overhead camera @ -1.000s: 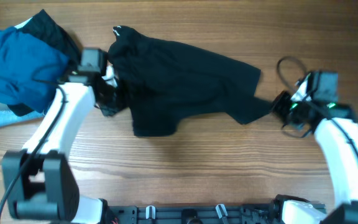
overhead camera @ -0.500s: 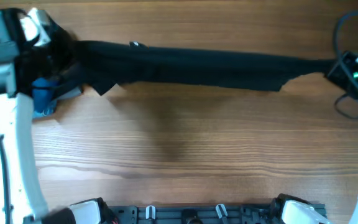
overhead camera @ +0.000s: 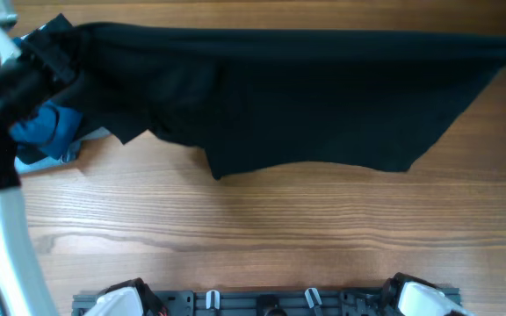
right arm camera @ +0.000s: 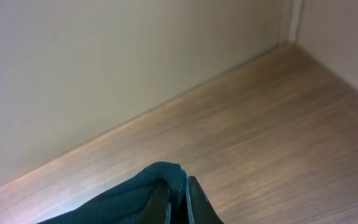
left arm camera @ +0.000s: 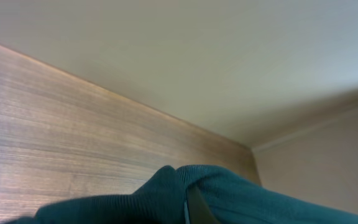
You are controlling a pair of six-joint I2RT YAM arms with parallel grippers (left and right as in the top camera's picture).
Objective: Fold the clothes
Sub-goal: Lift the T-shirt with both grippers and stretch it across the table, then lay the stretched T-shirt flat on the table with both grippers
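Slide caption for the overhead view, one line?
Overhead: the black garment held spread wide over the table, left gripper and right gripper pinching opposite ends; bright blue garment far left.

The left arm (overhead camera: 11, 233) is a white tube with a black wrist (overhead camera: 25, 75), beside 2 white-topped bases (overhead camera: 117, 298).

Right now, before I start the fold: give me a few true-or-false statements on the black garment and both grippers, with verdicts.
1. The black garment is stretched wide between the two arms. True.
2. The left gripper is open. False: it is shut on the black garment.
3. The right gripper pinches an edge of the fabric. True.
4. The black garment is already folded in half. False: it is spread out in one wide sheet.
5. A blue garment sits at the left side. True.
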